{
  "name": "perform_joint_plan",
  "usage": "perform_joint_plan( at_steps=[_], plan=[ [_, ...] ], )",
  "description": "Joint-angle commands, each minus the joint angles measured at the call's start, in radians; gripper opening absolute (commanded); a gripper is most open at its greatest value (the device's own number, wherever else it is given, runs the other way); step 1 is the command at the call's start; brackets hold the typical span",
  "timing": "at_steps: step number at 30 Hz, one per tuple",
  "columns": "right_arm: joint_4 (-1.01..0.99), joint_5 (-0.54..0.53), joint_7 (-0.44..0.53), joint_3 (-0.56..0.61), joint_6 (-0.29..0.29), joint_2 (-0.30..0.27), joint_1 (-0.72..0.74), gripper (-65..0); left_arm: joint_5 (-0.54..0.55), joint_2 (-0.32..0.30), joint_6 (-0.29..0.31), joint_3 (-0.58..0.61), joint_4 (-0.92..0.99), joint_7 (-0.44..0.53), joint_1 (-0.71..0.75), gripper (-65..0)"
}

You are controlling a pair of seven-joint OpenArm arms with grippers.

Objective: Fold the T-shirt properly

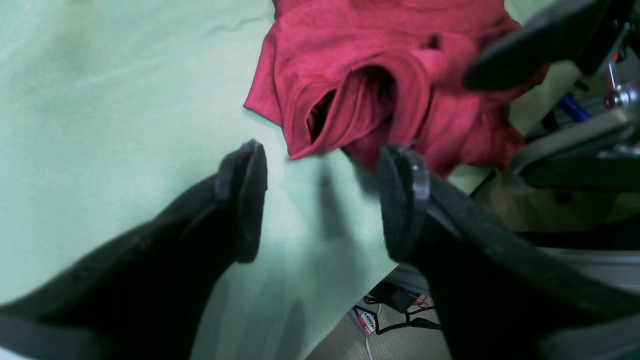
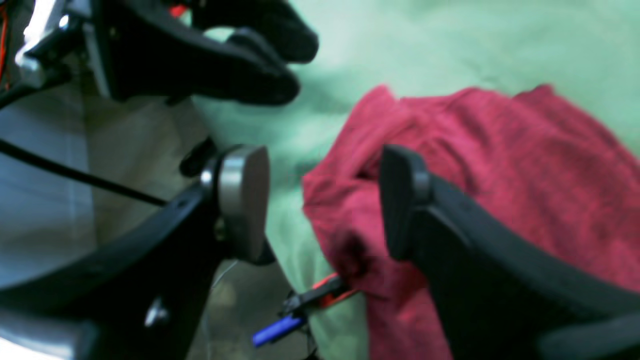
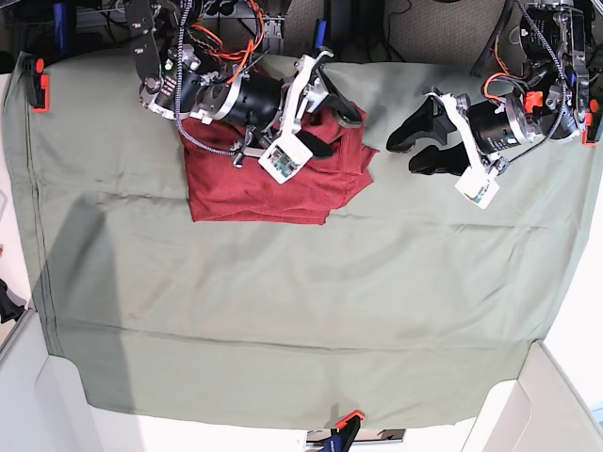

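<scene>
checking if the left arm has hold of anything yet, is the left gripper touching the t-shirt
Apart. In the base view the left gripper hangs over bare green table cloth, with cloth showing between it and the T-shirt. The left wrist view shows nothing between its open fingers.

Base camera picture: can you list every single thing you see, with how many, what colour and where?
Dark red soft knit T-shirt: one, maroon, bunched near the far edge of the table, under the right arm.
Sage-green table cloth: one, pale green, spread over the whole table.
Orange and black clamps: at least three, one at the far corner on the picture's left, one at the near edge, one at the picture's right edge.
Loose cables: several, red, orange and black, behind the table.
Right gripper: one, black, open over the T-shirt, holding nothing.
Left gripper: one, black, open above bare cloth beside the T-shirt.
</scene>
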State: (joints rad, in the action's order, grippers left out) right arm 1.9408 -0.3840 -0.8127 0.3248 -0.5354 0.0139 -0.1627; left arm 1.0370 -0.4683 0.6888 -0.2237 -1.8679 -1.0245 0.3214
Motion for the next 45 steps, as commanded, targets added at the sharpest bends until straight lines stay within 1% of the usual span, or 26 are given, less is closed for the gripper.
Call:
perform_joint_plan(
  at_steps=[1,5,8,12,15,16,17,18,20,21,25,28,31,33,36,37,40,42,43,45],
  plan=[
    [0.016,-0.016,0.034,0.002,-0.01,0.005,0.016,-30.3,0.021,-0.014,0.009,-0.007,-0.012,0.017,-0.005,-27.0],
    [0.017,-0.016,0.034,-0.005,-0.006,0.005,0.051,-30.3,0.046,-0.014,0.009,-0.007,-0.016,0.003,-0.005,-27.0],
    [0.017,-0.016,0.035,-0.042,0.001,0.006,0.083,-30.3,0.061,-0.014,0.009,-0.007,-0.035,-0.02,-0.005,-27.0],
    [0.017,-0.016,0.035,-0.138,0.02,0.006,0.135,-30.3,0.062,-0.014,0.009,-0.007,-0.042,-0.02,-0.005,-27.0],
    [0.017,-0.007,0.036,-0.236,0.051,0.005,0.168,-30.3,0.062,-0.014,0.009,-0.007,-0.042,-0.02,-0.005,-27.0],
    [0.017,0.01,0.04,-0.269,0.062,0.005,0.176,-31.4,0.062,-0.014,0.009,-0.007,-0.042,-0.02,-0.005,-27.0],
    [0.016,0.035,0.047,-0.299,0.068,0.005,0.183,-34.9,0.062,-0.014,0.009,-0.007,-0.042,-0.02,-0.005,-27.0],
    [0.015,0.063,0.055,-0.329,0.068,0.005,0.185,-41.2,0.063,-0.014,0.009,-0.007,-0.042,-0.02,-0.005,-27.0],
    [0.014,0.101,0.061,-0.383,0.068,0.005,0.184,-59.9,0.063,-0.014,0.009,-0.007,-0.042,-0.02,-0.005,-27.0],
    [0.01,0.105,0.06,-0.407,0.068,0.003,0.183,-65.0,0.062,-0.014,0.009,-0.007,-0.045,-0.02,-0.005,-27.0],
    [-0.036,0.104,0.061,-0.473,0.068,-0.003,0.183,-65.0,0.06,-0.014,0.009,-0.007,-0.124,-0.02,-0.005,-27.3],
    [-0.084,0.104,0.074,-0.496,0.068,-0.003,0.184,-65.0,0.045,-0.014,0.009,-0.006,-0.213,-0.02,0.0,-32.3],
    [-0.122,0.109,0.103,-0.502,0.068,-0.003,0.185,-65.0,0.044,-0.013,0.009,-0.005,-0.246,-0.006,0.018,-37.8],
    [-0.144,0.134,0.123,-0.502,0.068,-0.003,0.189,-65.0,0.044,-0.004,0.009,-0.004,-0.246,-0.001,0.032,-45.2],
    [-0.188,0.164,0.143,-0.502,0.068,-0.014,0.209,-65.0,0.05,0.024,0.009,0.002,-0.246,-0.006,0.053,-60.7],
    [-0.206,0.164,0.143,-0.502,0.068,-0.019,0.221,-65.0,0.051,0.026,0.009,0.014,-0.246,-0.005,0.063,-64.4],
    [-0.267,0.166,0.145,-0.5,0.068,-0.034,0.251,-65.0,0.019,0.024,0.009,0.099,-0.246,-0.005,0.1,-65.0],
    [-0.304,0.167,0.145,-0.5,0.068,-0.036,0.267,-65.0,-0.04,0.024,0.009,0.181,-0.246,0.0,0.116,-65.0],
    [-0.324,0.167,0.144,-0.5,0.068,-0.036,0.275,-65.0,-0.084,0.024,0.009,0.222,-0.246,0.006,0.116,-65.0],
    [-0.354,0.167,0.148,-0.5,0.068,-0.036,0.288,-65.0,-0.216,0.025,0.009,0.293,-0.246,0.068,0.11,-65.0]
  ],
)
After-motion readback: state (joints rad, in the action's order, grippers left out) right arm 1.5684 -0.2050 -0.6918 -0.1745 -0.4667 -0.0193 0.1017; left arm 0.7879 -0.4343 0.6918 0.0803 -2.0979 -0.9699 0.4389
